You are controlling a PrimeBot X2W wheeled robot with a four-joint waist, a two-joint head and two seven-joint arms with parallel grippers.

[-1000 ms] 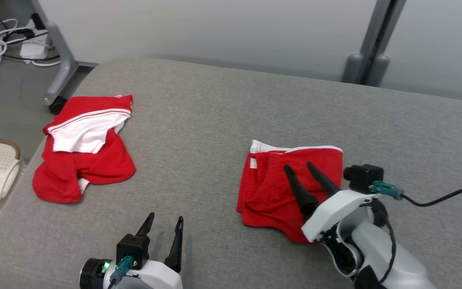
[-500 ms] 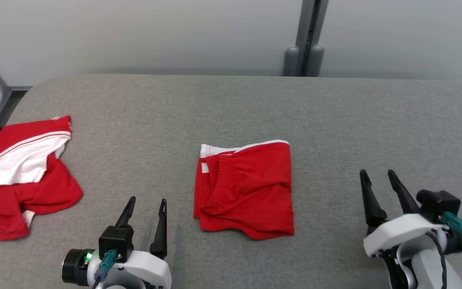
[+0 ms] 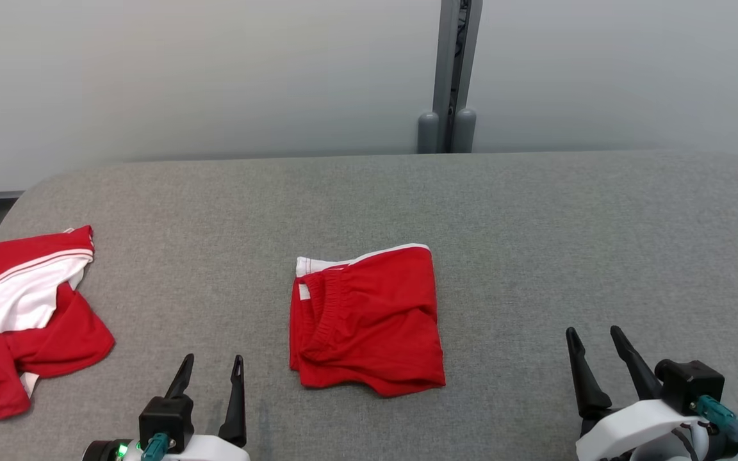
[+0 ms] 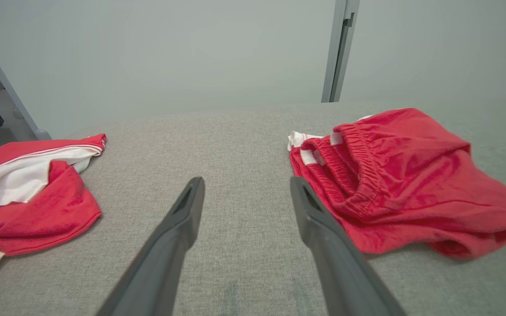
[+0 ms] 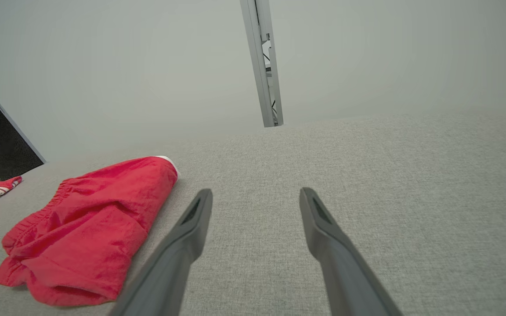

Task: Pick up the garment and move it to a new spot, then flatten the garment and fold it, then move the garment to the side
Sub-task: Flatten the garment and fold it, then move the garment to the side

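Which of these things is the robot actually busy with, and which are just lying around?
In the job: folded red shorts, lying in the middle; left gripper and right gripper, both open and empty.
Lying about, it seems: crumpled red-and-white garment at the left edge; grey post behind.

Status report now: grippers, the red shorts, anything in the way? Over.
Left gripper open, empty. Right gripper open, empty. Red shorts lie folded on grey fabric surface, untouched. Other red-and-white garment far left, apart.
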